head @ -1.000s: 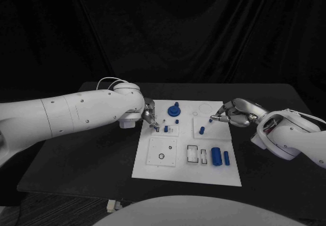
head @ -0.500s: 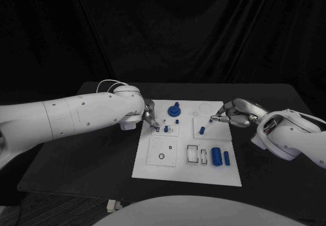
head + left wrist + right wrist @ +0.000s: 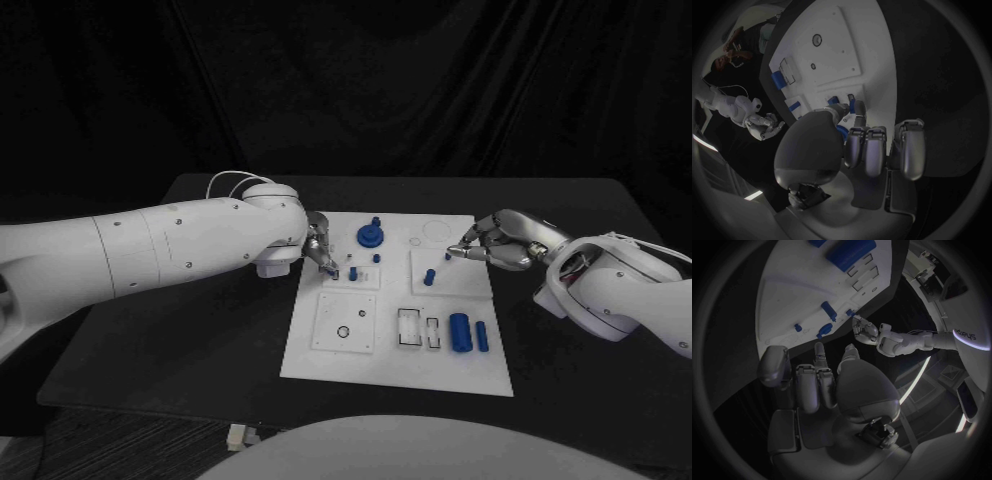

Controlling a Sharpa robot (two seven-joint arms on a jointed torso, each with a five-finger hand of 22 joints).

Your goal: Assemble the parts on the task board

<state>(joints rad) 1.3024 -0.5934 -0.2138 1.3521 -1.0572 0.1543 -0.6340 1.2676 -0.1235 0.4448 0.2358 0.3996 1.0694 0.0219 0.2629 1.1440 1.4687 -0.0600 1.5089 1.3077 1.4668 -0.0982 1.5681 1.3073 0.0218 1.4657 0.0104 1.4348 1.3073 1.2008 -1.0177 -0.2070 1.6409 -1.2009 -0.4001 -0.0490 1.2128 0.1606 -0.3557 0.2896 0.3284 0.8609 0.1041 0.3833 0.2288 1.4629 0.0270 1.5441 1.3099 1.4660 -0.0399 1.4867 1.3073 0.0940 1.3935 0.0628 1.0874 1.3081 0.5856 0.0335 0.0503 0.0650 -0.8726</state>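
The white task board (image 3: pixel 397 350) lies mid-table. On it are a round blue part (image 3: pixel 371 236), short blue pegs (image 3: pixel 352 273) (image 3: pixel 428 277), a thick blue cylinder (image 3: pixel 459 331) and a slim blue bar (image 3: pixel 480 336). My left hand (image 3: pixel 320 252) hangs over the small block on the board's left side with its fingers curled. In the left wrist view a blue part (image 3: pixel 842 131) shows between its thumb and fingers. My right hand (image 3: pixel 490 240) hovers at the board's far right edge, thumb and finger tips drawn together above a tiny blue peg (image 3: pixel 447 256). It does not hold that peg.
Recessed slots (image 3: pixel 418 328) and a square plate with a small ring (image 3: pixel 343 331) take up the board's near half. A round outline (image 3: pixel 437 231) marks the far right corner. Bare black table (image 3: pixel 216 340) lies on both sides of the board.
My left arm has shifted slightly, with its hand staying over the same block. The right hand and the parts on the board have not moved.
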